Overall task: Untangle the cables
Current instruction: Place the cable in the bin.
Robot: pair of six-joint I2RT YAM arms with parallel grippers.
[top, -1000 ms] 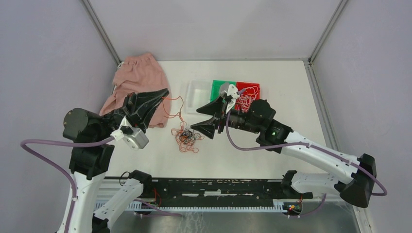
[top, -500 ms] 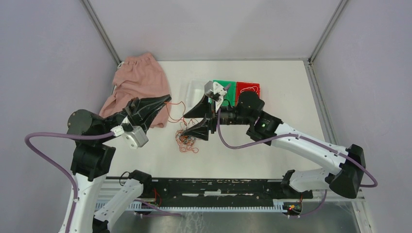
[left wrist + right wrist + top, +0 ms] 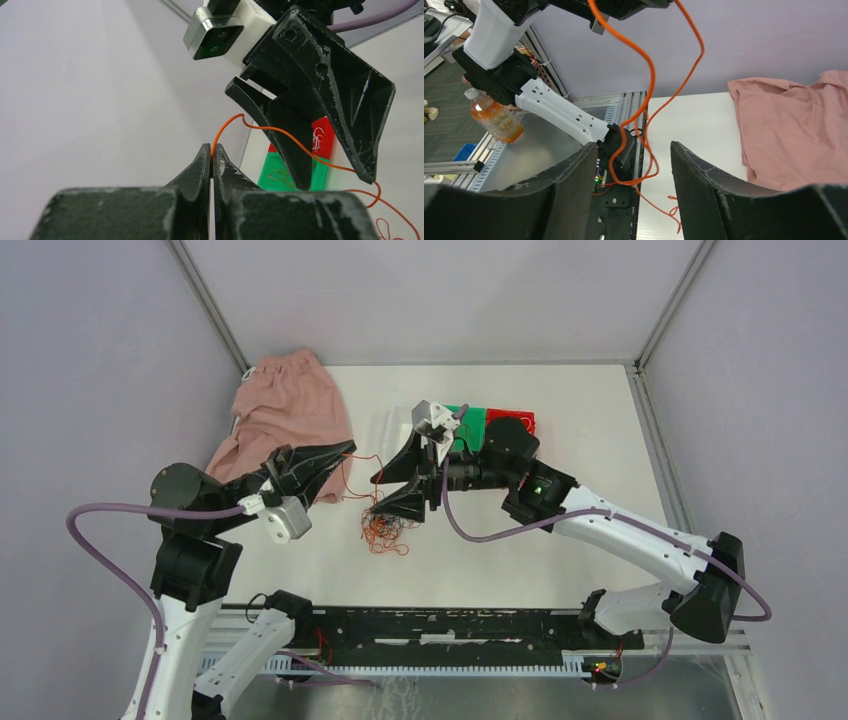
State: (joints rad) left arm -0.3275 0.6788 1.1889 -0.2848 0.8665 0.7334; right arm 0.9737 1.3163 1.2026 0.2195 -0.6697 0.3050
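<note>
Cloth (image 3: 290,405), pink and rumpled, lies behind the left gripper (image 3: 348,448), whose fingers are pinched tight on one orange strand (image 3: 280,132). The strand runs rightward and hangs between the spread-apart fingers of the right gripper (image 3: 378,495). The cables (image 3: 385,530) lie clumped just beneath both claws. Beyond the right gripper sit a green bin (image 3: 470,418) and a red bin (image 3: 512,420).

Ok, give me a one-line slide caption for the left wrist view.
Left gripper pinches an orange cable while the open right gripper faces it.
</note>
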